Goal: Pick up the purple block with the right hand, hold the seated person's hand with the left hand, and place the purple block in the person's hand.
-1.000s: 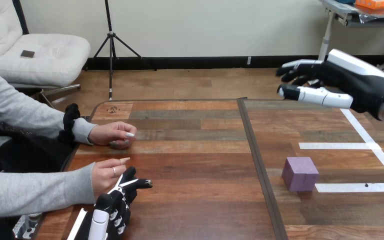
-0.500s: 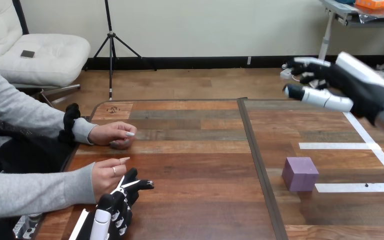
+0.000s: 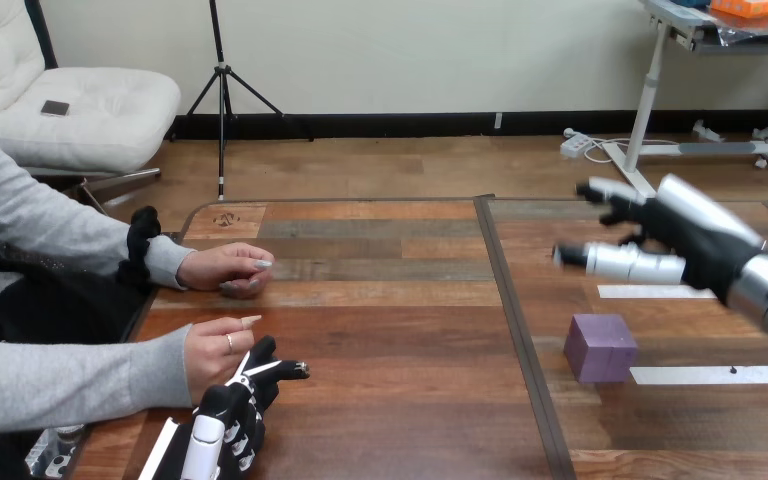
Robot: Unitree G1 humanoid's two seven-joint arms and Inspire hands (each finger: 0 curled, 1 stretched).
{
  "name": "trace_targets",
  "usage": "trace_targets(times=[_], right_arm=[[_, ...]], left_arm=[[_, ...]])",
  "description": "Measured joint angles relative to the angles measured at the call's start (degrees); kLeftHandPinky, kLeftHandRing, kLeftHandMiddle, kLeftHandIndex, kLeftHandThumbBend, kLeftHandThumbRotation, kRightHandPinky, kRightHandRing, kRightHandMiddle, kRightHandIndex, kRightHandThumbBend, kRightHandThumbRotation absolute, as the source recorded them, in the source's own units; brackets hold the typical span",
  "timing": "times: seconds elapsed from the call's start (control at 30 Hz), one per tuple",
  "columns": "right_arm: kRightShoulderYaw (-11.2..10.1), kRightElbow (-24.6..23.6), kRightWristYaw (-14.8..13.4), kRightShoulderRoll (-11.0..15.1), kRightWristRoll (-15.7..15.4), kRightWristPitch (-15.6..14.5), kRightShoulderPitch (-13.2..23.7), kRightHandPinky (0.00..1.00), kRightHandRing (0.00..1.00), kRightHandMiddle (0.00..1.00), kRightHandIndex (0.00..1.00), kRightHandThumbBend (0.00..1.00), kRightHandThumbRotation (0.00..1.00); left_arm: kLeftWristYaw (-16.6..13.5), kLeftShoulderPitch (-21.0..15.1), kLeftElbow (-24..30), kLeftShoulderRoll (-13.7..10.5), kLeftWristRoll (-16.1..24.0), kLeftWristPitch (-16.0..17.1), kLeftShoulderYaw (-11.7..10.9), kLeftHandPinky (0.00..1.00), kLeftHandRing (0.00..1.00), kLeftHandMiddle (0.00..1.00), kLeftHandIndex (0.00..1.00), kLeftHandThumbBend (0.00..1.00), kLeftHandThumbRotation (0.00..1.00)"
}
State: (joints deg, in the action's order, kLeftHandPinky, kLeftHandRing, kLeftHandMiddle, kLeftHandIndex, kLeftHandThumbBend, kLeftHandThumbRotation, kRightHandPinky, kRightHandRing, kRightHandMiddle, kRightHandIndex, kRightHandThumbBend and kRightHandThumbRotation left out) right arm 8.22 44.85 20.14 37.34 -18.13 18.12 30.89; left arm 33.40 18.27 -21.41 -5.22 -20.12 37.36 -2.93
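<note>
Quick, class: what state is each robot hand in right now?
Left robot hand: beside the person's nearer hand; grip cannot be told.
Right robot hand: open, holding nothing.

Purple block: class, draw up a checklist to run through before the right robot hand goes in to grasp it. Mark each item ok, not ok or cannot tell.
1. Purple block lies free on the table, with nothing on or against it: ok.
2. Right robot hand is open, its fingers spread: ok.
3. Right robot hand is at the block: not ok. It hangs raised and apart from the block, with no contact.
4. Left robot hand holds the person's near hand: cannot tell. The two are close together, but no grip can be made out.
5. Person's near hand is opened to receive the block: not ok. Its fingers are curled and no open palm shows.
</note>
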Motion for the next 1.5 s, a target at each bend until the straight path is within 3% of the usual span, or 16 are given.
trace_targets(times=[0.33,0.77,1.5], right_arm=[[1.81,8.37,-0.56,-1.58,-2.50,0.46,1.53,0.96,1.00,1.00,1.00,1.00,0.64],[3.12,16.55,-3.13,-3.14,-4.87,0.84,3.91,0.94,1.00,1.00,1.00,1.00,0.65],[4.93,23.38,-4.44,-3.96,-6.84,0.20,6.99,0.92,1.00,1.00,1.00,1.00,0.55]], left_arm=[[0.01,0.12,0.11,-0.11,0.09,-0.05,0.00,1.00,1.00,0.99,0.69,0.63,1.00],[-0.89,0.53,1.06,-0.40,0.56,-0.26,0.00,1.00,1.00,0.99,0.68,0.63,1.00],[-1.24,1.05,2.00,-0.69,0.53,-0.79,0.02,1.00,1.00,0.98,0.69,0.62,1.00]])
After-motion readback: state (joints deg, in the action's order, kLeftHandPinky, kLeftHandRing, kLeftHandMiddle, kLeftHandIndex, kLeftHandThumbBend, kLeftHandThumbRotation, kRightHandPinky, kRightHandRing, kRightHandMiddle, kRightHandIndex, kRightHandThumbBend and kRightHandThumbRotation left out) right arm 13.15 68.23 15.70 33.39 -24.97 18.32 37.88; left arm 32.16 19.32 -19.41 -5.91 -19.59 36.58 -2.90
